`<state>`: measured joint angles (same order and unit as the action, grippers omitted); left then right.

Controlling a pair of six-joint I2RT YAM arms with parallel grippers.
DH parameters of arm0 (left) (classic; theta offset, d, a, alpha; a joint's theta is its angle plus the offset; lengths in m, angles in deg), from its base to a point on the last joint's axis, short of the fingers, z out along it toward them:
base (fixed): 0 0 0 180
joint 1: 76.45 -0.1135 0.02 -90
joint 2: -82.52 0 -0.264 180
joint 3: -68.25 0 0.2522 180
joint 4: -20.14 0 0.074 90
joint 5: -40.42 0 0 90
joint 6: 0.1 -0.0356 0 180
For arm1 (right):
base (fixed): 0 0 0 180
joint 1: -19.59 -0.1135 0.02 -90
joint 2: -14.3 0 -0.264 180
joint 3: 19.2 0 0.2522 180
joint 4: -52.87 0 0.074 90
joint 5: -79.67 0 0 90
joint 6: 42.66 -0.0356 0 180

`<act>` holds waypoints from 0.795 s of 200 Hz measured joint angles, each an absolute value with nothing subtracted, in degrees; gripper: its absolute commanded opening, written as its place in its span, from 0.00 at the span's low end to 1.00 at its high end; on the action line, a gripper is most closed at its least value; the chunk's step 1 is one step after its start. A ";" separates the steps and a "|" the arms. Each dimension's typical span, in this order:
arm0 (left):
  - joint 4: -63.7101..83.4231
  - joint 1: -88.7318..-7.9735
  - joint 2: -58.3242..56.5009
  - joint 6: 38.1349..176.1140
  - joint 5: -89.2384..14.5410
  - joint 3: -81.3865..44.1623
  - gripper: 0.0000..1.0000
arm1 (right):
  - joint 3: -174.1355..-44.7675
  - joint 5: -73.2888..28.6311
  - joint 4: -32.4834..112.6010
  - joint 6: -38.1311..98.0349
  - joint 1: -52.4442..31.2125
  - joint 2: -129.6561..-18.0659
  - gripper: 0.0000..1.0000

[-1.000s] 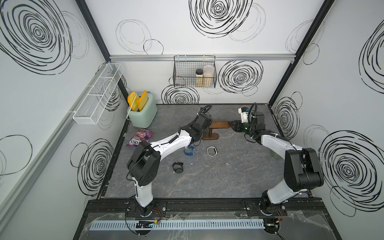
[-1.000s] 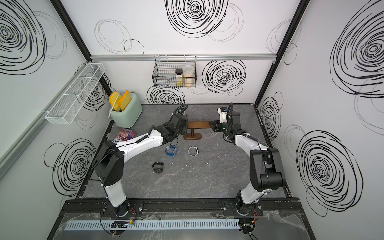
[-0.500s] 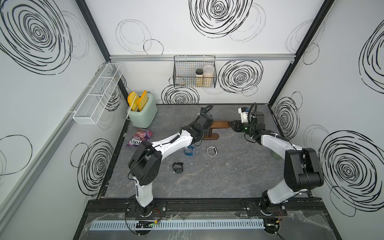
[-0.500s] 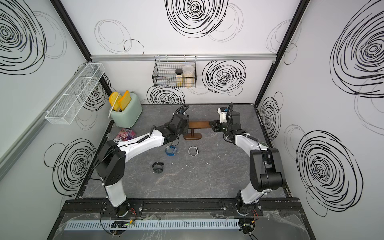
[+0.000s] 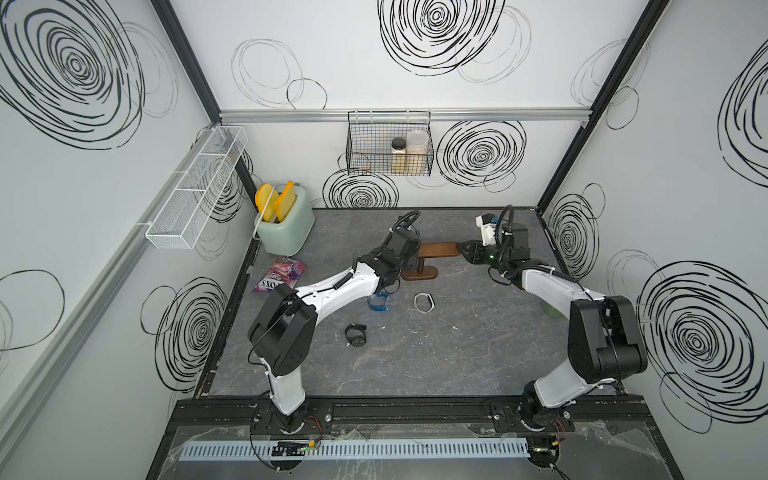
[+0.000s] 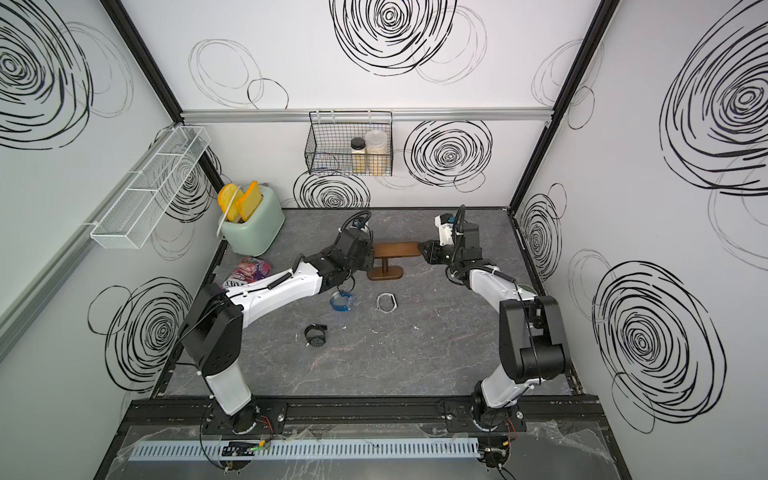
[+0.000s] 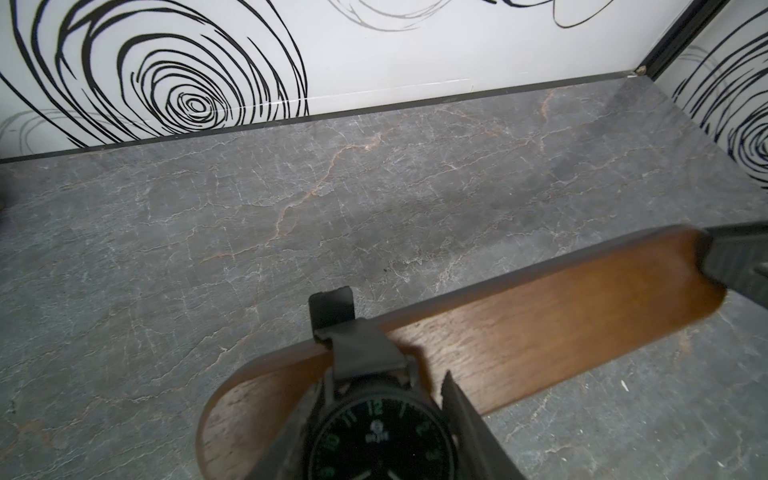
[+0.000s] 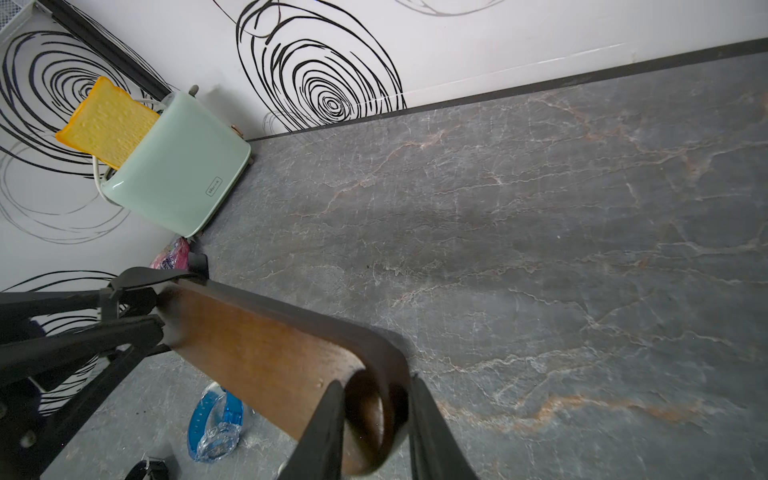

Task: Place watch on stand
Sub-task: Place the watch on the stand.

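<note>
So the left gripper (image 7: 374,419) has its fingers clamped on the case of the watch (image 7: 380,436), black dial with green numerals; the watch sits on top of the bar at one rounded end of the stand (image 7: 540,328), with its black strap laid across the wood and hooking down over the bar's far edge; can't tell if the strap goes all the way round underneath; at the stand's opposite end the right gripper (image 8: 376,411) is pinching the bar's rounded tip, a finger pressed on either side of it; in both top views the stand is upright on its oval base on the grey table (image 5: 457,353); a blue watch (image 5: 379,302) and a white band (image 5: 424,302) lie near the stand's base on the side toward the arm mounts, with a second black watch (image 5: 355,335) farther out that way; the green toaster (image 5: 286,226) is well apart from the stand, past its watch end.
</note>
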<state>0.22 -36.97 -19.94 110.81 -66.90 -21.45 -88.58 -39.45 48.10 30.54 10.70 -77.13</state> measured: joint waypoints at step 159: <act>2.36 -36.33 -19.96 111.01 -69.22 -20.23 0.49 | -88.58 -39.48 48.10 30.87 10.66 -77.13 0.28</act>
<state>2.36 -36.33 -19.96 111.01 -69.22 -20.23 -88.58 -39.48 48.10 30.87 10.66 -77.13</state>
